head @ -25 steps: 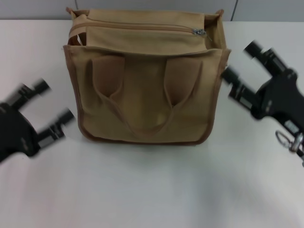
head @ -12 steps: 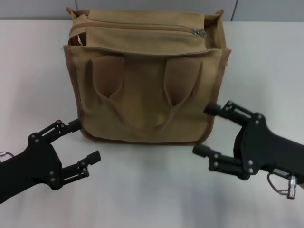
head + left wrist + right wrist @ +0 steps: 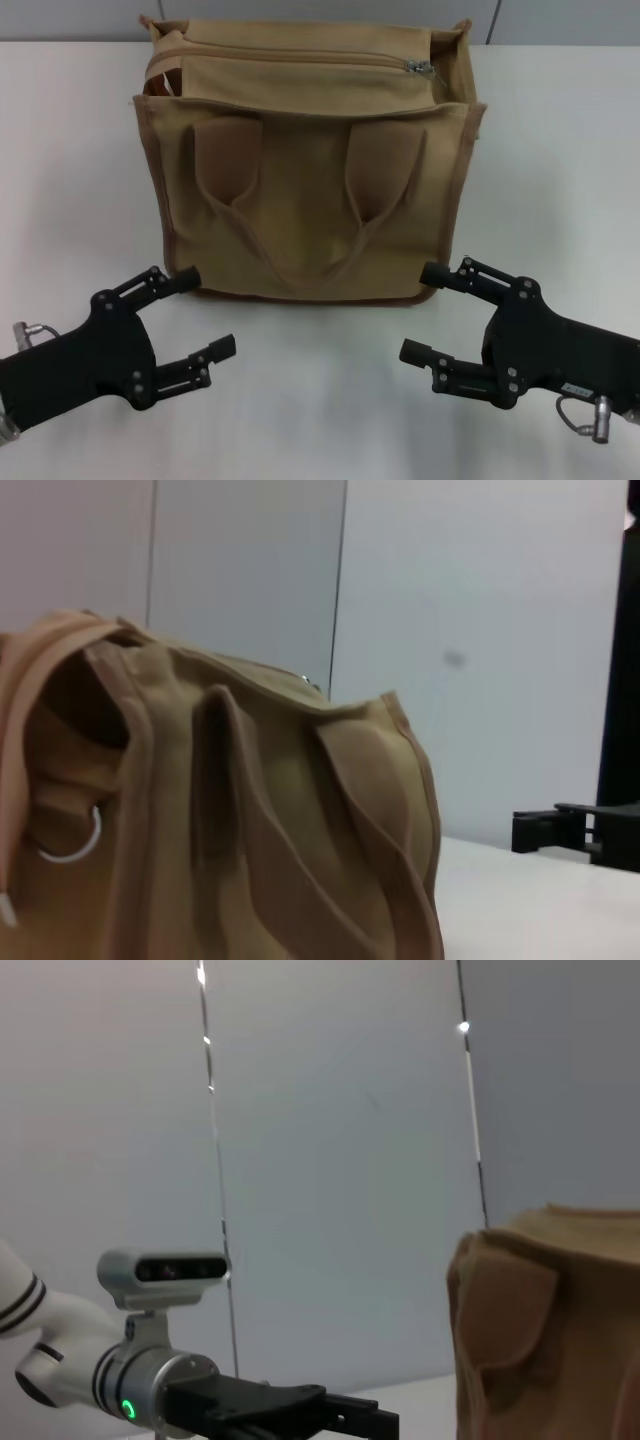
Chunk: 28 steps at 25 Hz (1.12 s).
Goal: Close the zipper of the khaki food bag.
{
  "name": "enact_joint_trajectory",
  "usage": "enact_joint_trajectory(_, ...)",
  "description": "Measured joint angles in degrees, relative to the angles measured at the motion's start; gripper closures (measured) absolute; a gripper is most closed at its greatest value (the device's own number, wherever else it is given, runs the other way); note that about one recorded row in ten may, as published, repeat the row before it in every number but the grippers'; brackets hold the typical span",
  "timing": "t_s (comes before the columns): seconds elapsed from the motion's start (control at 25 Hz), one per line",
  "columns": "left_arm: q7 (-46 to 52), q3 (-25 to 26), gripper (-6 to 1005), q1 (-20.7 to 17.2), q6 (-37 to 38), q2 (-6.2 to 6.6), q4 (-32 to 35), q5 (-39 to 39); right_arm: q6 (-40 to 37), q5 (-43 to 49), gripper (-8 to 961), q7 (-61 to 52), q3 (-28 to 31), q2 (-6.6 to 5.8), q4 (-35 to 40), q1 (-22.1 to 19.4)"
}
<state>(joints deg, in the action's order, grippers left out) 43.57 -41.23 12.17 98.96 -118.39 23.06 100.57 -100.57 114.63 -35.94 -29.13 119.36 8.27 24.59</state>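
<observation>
The bag (image 3: 305,165) stands at 12 o'clock on the bench (image 3: 320,400), zipper (image 3: 300,57) on top. Left claw (image 3: 195,310) at 8, right claw (image 3: 428,312) at 4, both wide.

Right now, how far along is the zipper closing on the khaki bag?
Nothing looks done yet. The zipper slider sits at the right end of the khaki food bag, whose top gapes at the left end. Nothing is in hand: the left pincer and right pincer are open near the bag's front, empty. Left: grasping the slider and pulling it across.
</observation>
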Motion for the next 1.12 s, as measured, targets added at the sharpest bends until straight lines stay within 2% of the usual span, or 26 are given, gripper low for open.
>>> enact_joint_trajectory(0.36, 0.0, -0.1, 159, 0.7, -1.6, -0.09, 0.0, 1.5, 3.7, 0.2, 153, 0.4, -0.1, 0.16, -0.3, -0.7)
enact_joint_trajectory(1.12, 0.0, -1.3, 159, 0.9, -1.1, -0.22, -0.3, 2.3, 4.6, 0.7, 152, -0.1, -0.5, 0.18, -0.4, 1.9)
